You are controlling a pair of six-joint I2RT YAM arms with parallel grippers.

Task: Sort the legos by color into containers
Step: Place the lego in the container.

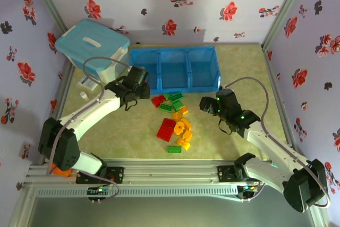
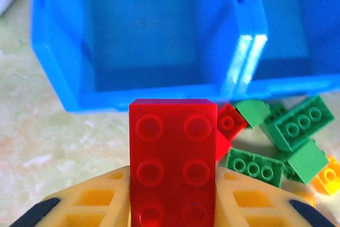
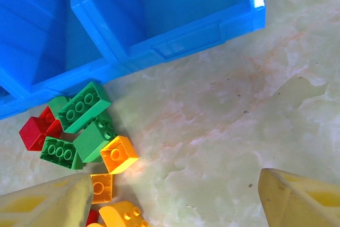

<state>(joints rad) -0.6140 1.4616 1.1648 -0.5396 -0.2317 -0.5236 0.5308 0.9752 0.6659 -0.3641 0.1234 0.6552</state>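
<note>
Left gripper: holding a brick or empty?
Holding: the left gripper has a red brick clamped between its yellow fingers, short of the blue tray.

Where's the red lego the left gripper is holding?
In the left wrist view, the red lego is clamped in the left gripper, right in front of the blue tray's left compartment, with loose green legos just to its right.

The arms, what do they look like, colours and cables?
The left arm and right arm have white links, black joints and black wrist housings. A grey cable loops above each. Green lights glow on the right wrist. The fingers are yellow with moulded recesses.
</note>
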